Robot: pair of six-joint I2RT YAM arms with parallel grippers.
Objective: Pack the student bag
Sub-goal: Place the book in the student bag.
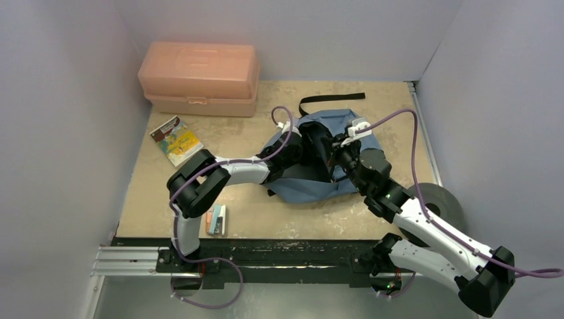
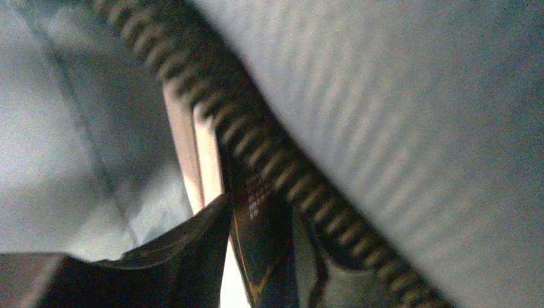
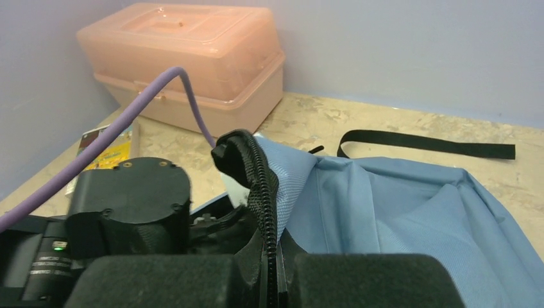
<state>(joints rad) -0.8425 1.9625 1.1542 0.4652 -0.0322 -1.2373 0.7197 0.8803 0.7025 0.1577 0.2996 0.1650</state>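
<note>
Student bag lies mid-table, btwn both arms. R gripper pinches bag's zipper edge, pads pressed tight on it. L gripper sits inside bag opening, beside book; partly open; still opening or not, can't tell. Pink box at back-left.

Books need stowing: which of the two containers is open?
The soft dusty-blue fabric backpack, its zippered mouth gaping; the rigid salmon-pink plastic box has its lid shut.

student bag | dusty-blue fabric, black strap | mouth open, lying flat | centre of table
</note>
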